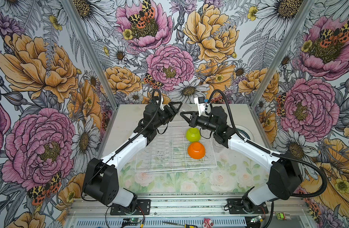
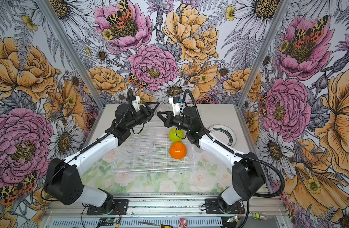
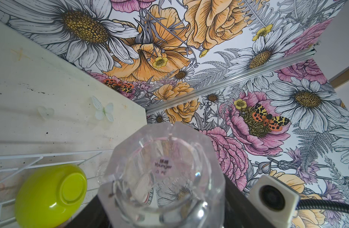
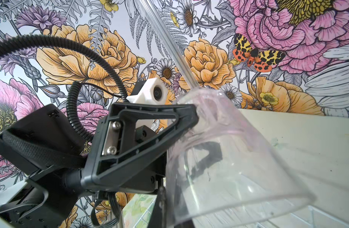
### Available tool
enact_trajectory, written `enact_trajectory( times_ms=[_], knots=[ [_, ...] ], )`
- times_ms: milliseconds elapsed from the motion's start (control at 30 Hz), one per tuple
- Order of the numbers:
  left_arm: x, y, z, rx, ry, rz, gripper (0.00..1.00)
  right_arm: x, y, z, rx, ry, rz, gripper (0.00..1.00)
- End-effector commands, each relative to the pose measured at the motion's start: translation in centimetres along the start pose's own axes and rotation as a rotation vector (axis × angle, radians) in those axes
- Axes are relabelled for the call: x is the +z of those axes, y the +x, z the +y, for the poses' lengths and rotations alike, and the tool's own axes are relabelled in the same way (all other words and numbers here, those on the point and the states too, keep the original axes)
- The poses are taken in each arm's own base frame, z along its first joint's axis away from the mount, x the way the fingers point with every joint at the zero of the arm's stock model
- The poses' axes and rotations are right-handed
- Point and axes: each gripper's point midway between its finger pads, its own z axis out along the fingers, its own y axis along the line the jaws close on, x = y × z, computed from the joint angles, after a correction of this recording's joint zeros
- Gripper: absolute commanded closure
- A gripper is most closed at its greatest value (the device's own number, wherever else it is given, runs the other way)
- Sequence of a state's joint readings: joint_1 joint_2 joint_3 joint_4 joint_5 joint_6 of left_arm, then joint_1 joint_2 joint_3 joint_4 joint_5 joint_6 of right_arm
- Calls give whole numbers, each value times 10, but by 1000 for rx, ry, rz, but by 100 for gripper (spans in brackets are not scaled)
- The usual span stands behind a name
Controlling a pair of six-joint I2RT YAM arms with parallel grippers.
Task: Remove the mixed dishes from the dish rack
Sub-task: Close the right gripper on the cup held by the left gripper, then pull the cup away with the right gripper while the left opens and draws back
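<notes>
Closest of all is a clear cup (image 3: 163,167), which fills the left wrist view with its flat bottom facing that camera. The left hand (image 1: 177,107) is spread wide around the cup and holds it by the sides near the bottom. One black finger (image 4: 150,126) presses on the outside of the cup. The other finger shows dimly through the clear wall.

The cup is up in the air and lies on its side. Its open mouth points away from the left hand, toward the right hand (image 1: 181,114). The right hand is squeezed tight. In the right wrist view it looks pinched on the thin wall at the cup's rim. In both top views the tips of the two hands nearly meet, with the cup between them.

Below both hands, the white wire rack (image 1: 165,154) sits on the surface (image 1: 130,116). A green bowl (image 1: 193,134) lies upside down in the rack, just under the right hand's wrist. An orange bowl (image 1: 196,150) is upside down too. It lies just beside the green one, farther from the hands.

Out past the right arm, away from the left hand, a white plate (image 2: 223,136) with a dark teal ring lies flat on the surface outside the rack.
</notes>
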State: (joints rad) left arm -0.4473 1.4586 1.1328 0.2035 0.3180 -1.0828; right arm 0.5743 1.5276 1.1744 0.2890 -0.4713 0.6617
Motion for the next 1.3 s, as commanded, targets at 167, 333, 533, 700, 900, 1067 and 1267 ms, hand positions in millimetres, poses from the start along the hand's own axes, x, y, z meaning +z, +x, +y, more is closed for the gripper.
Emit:
enact_trajectory(
  times_ms=[167, 333, 533, 700, 900, 1067, 1267],
  knots=[
    [-10, 20, -10, 129, 31, 65, 29, -15, -31, -26, 10, 169, -123, 100],
    [-13, 16, -7, 146, 21, 45, 1, -20, -30, -32, 20, 208, -130, 100],
    [-18, 12, -7, 155, 10, 26, 1, -31, -30, -41, 19, 284, -145, 100],
    [-23, 12, -6, 159, 4, 13, 1, -41, -24, -63, 30, 414, -132, 100],
    [-24, 13, -3, 175, -13, 28, 1, -69, -16, -101, 1, 663, -107, 100],
    [-22, 16, -6, 203, -24, 61, 1, -105, -24, -138, 43, 819, -83, 100],
    [-19, 19, -1, 203, -32, 75, 1, -133, -33, -191, 106, 940, 32, 100]
  ],
)
